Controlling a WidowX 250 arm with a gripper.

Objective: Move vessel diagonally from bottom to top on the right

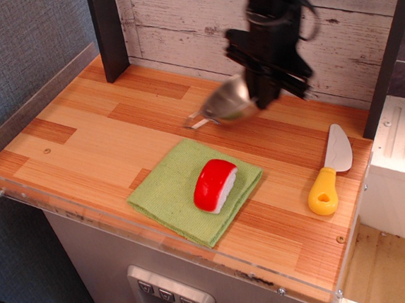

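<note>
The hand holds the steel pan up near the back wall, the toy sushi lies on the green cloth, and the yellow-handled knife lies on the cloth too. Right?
Not quite. In the observation.image view the knife lies on the bare wooden counter, right of the cloth and apart from it. The hand, pan and sushi are as you say.

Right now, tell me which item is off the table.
The vessel: the gripper holds it tilted, while the sushi, cloth and knife lie flat.

Bare wooden counter [80, 134] at left; cloth [170, 190], sushi [214, 184], knife [330, 172] toward the right.
</note>
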